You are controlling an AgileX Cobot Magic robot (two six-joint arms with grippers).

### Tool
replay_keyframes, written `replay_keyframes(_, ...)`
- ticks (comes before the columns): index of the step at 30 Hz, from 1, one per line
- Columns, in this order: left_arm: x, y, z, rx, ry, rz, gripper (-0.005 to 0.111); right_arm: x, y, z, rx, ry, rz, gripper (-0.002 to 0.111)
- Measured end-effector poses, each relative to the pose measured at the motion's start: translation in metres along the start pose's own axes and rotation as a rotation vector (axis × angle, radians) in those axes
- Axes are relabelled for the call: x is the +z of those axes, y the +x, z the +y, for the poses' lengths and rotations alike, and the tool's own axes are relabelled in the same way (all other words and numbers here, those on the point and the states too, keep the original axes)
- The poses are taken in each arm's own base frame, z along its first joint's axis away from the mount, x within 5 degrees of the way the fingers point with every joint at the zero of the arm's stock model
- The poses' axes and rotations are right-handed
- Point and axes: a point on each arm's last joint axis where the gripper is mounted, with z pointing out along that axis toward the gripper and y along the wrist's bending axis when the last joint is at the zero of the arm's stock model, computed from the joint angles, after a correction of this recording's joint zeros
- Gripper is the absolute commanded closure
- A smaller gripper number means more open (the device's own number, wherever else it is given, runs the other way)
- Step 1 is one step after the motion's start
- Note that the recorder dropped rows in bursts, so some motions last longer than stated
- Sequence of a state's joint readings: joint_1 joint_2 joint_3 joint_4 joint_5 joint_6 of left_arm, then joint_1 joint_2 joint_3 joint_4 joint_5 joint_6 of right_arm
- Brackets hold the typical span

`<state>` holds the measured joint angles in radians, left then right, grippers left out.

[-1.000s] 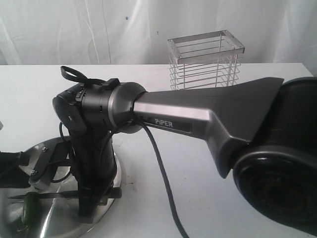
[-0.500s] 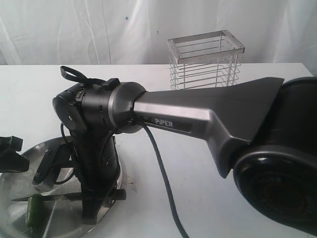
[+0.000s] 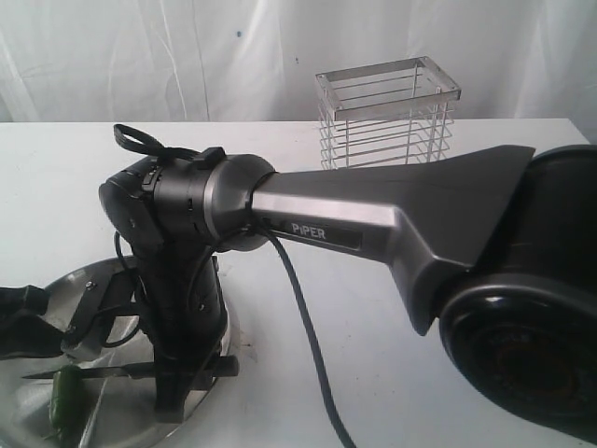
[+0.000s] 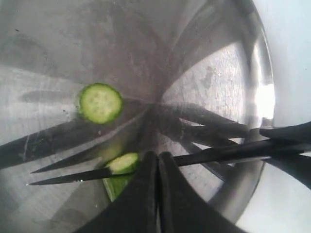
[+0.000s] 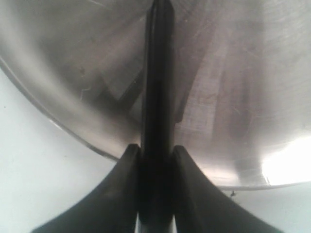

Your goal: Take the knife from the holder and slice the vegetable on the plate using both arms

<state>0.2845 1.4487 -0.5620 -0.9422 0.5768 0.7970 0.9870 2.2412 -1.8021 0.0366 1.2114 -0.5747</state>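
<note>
A white flat table (image 3: 56,187) is carrying two things. A wide, round, shallow plate of shiny scuffed stainless steel (image 3: 117,420) is lying at its near left corner, and a tall rectangular silver wire holder (image 3: 387,126) is standing upright at the far edge, well apart from it.

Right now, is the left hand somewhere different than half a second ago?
Yes. In the exterior view the left hand has dropped lower, closer to the plate, than half a second ago.

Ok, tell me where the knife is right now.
The knife is low on the left of the exterior view, clamped by its handle in the right hand, its blade lying level across the vegetable on the plate.
</note>
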Motion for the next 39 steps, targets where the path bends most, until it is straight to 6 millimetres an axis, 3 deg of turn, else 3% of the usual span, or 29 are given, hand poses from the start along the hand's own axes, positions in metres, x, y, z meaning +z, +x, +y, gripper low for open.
replay_keyframes(5,0.016,0.001,-0.01,0.09,-0.018,0.022,0.107,0.0,0.0,-0.001,-0.003,0.006,0.005,0.108)
replay_keyframes(15,0.02,0.001,-0.011,0.106,-0.026,0.027,0.107,0.0,0.001,-0.001,-0.006,0.013,0.01,0.108)
replay_keyframes(19,0.036,0.005,-0.009,0.075,-0.031,0.068,0.107,0.002,0.005,-0.002,-0.017,0.021,0.056,0.108)
replay_keyframes(26,0.041,0.004,-0.008,0.033,-0.012,0.065,0.107,0.003,0.008,-0.004,-0.013,0.024,0.07,0.108)
replay_keyframes(31,0.028,-0.005,-0.016,0.118,-0.048,0.007,0.107,0.003,0.007,-0.004,0.0,0.025,0.057,0.108)
replay_keyframes(39,-0.021,-0.022,-0.023,0.12,-0.1,-0.218,0.107,0.001,0.004,-0.003,0.026,0.032,0.035,0.108)
